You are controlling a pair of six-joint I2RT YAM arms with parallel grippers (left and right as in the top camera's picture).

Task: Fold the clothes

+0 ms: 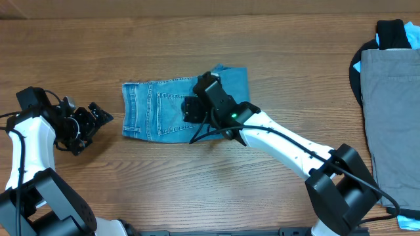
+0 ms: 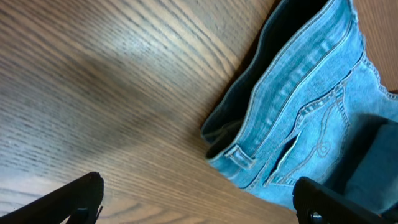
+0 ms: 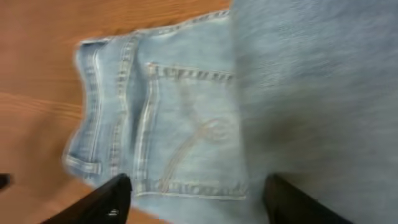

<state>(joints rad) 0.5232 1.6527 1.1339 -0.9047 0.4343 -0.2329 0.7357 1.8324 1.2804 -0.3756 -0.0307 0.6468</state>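
Over jeans (image 1: 154,111), right end effector (image 3: 202,198) released: best to press fold flat toward 9 o'clock; left end effector (image 2: 208,200) released too

The jeans (image 1: 157,109) lie folded on the table (image 1: 164,39), a little left of its middle. The waistband is at the left end, and another layer is laid over the right half. The right gripper (image 1: 194,108) is over the jeans, at the edge of that top layer, its arm reaching in from the near right; I can't tell whether it touches. The left gripper (image 1: 92,121) sits left of the jeans, near the waistband end but apart from it, over bare table. At the far right edge lies a pile of clothes (image 1: 390,98), one garment spread on top of others, well apart from the jeans.
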